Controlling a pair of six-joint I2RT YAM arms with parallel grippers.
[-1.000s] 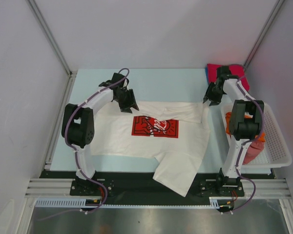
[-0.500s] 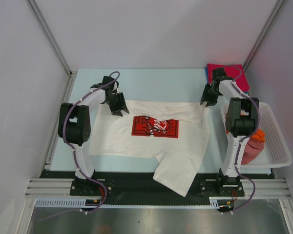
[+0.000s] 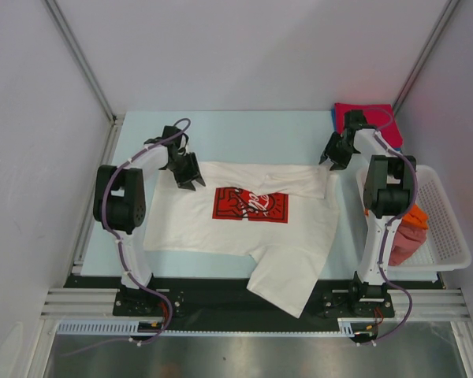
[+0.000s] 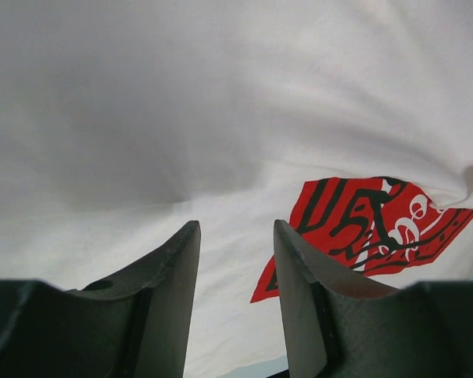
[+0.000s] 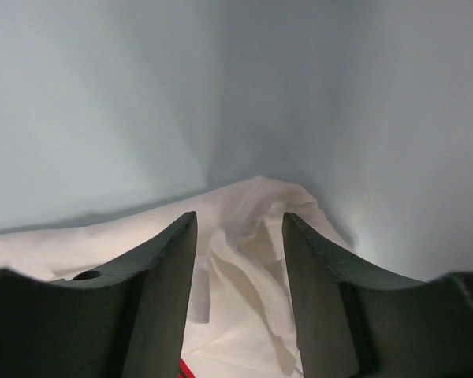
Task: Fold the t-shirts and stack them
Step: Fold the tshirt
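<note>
Only one printed mark here: the red logo patch (image 3: 251, 205) mid-chest on the white t-shirt (image 3: 221, 228), at four o'clock in the left wrist view. White script over black line figures, too creased to read.

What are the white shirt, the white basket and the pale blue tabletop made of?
White shirt: soft matte cloth, probably cotton knit; it wrinkles and drapes limply past the near edge. Basket: rigid white plastic by the look, with moulded lattice walls. Tabletop: smooth, matte, pale blue sheet; whether laminate or painted board I cannot tell.
</note>
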